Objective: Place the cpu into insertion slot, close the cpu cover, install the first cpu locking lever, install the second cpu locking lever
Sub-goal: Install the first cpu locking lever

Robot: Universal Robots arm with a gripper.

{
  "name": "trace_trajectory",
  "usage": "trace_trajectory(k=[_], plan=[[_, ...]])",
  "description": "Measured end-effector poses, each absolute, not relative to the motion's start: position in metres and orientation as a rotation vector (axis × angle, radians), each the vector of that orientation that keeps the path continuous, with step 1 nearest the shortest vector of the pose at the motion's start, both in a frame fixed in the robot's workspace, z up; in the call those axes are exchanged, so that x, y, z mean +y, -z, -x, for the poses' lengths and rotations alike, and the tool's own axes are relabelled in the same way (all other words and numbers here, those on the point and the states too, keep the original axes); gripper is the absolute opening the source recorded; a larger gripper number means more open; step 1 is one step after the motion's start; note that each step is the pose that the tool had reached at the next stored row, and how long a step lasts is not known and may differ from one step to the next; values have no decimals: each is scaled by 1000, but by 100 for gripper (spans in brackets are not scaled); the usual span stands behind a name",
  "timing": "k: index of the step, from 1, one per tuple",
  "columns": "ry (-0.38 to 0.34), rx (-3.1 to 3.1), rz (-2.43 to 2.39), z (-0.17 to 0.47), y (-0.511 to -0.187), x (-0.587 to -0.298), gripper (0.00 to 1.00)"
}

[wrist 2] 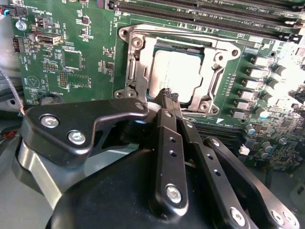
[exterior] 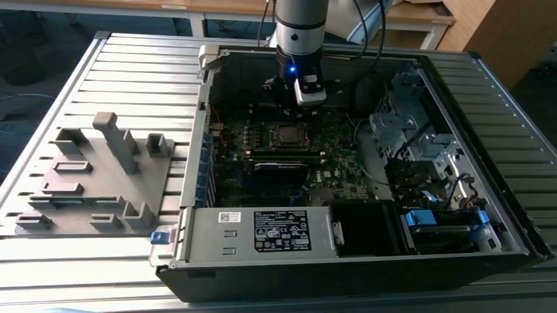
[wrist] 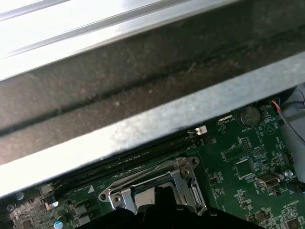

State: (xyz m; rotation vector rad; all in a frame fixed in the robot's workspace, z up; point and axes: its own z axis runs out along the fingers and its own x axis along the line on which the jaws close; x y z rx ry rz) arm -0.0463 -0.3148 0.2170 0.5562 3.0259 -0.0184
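The cpu lies flat in the insertion slot, its silvery face showing. Around it the cpu cover rests down on the socket, its window framing the chip. My gripper is shut, its black fingertips pressed together with nothing visible between them. The tips hover at the edge of the socket nearest the wrist, close to the cover's rim. In the exterior view the gripper hangs inside the open computer case, just beyond the socket. In the first wrist view the cover shows beside the dark gripper body.
Long memory slots run along the far side of the socket. The case's metal wall stands close behind the arm. A drive cage and cables fill the exterior view's right; a grey fixture sits outside the case at its left.
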Motion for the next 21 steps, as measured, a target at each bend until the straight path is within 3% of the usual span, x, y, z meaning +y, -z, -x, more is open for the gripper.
trace_trajectory(k=[21], plan=[[13, 3052, -385, 48, -216, -329, 11]])
